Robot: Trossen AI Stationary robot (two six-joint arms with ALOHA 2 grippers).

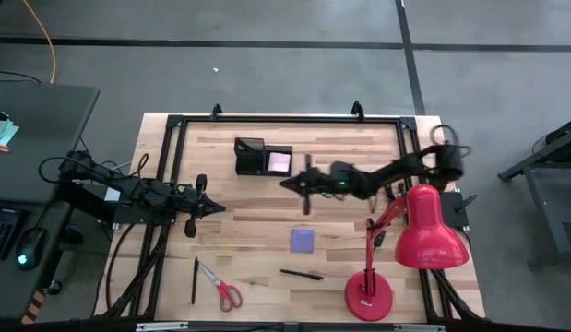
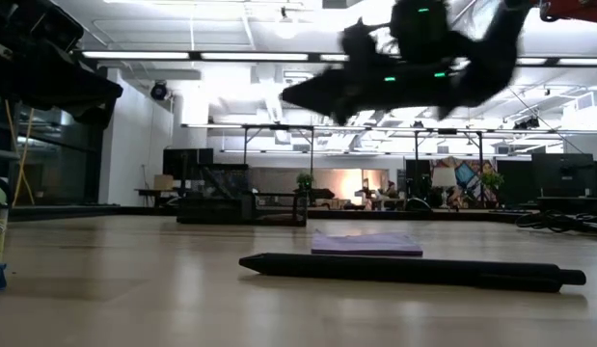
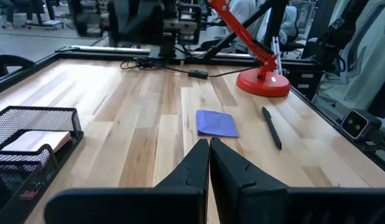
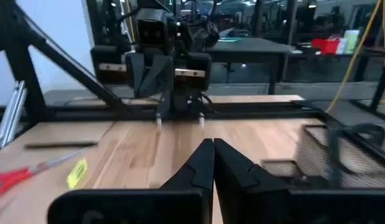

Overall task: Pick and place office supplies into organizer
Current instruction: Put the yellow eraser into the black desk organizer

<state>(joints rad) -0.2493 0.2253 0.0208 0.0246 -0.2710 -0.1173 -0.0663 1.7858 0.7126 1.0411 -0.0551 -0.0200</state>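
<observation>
Right pincer closed and empty beside organizer, left pincer closed, purple pad on table.

In the right wrist view the scissors are cut off at the picture's edge, only a red handle and part of a blade showing, and the mesh organizer is smeared by blur. In the left wrist view the organizer runs out of the picture. The lamp hides part of the right arm from above.
</observation>
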